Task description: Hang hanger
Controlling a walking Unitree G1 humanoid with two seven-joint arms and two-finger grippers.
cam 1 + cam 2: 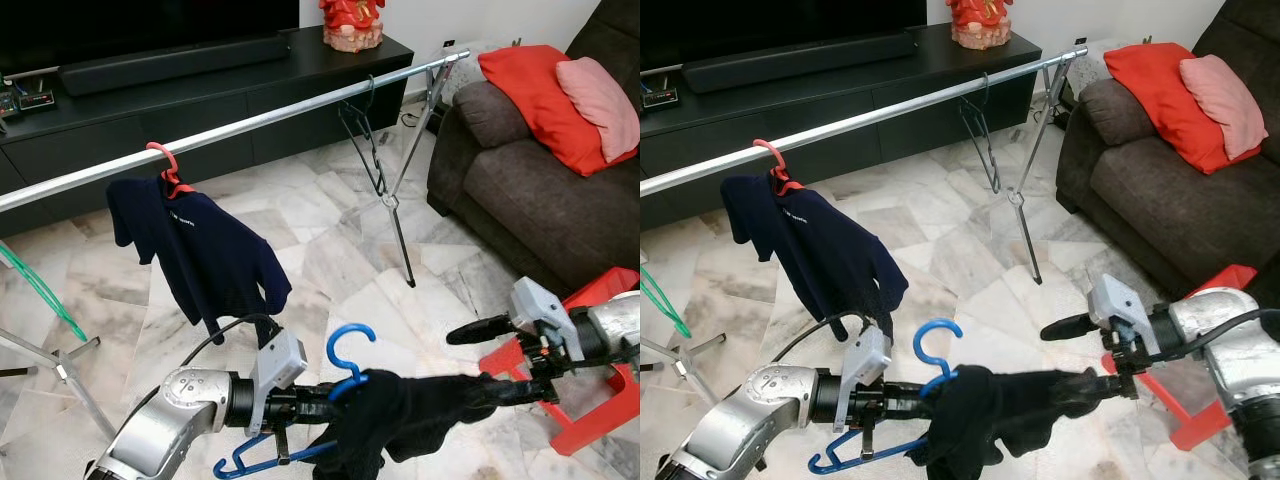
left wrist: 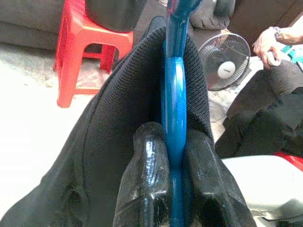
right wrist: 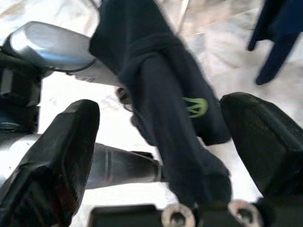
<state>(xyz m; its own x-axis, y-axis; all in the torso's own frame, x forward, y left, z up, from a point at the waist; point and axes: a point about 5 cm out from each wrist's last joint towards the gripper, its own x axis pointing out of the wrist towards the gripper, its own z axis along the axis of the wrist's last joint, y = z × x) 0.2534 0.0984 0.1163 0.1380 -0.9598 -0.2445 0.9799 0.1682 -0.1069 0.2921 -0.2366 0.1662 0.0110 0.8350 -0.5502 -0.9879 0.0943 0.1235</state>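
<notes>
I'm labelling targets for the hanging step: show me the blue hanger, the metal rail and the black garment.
blue hanger [image 1: 349, 346], left eye view, hook.
metal rail [image 1: 270, 115], left eye view, bare middle.
black garment [image 1: 985, 415], right eye view, bunched body.

Head stereo pair looks forward and down over the rail [image 1: 250, 120] and floor — wrist cameras sit close, sharing the draped black garment [image 1: 990, 415].

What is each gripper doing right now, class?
Left gripper: shut on the blue plastic hanger.
Right gripper: open around the black garment.
</notes>
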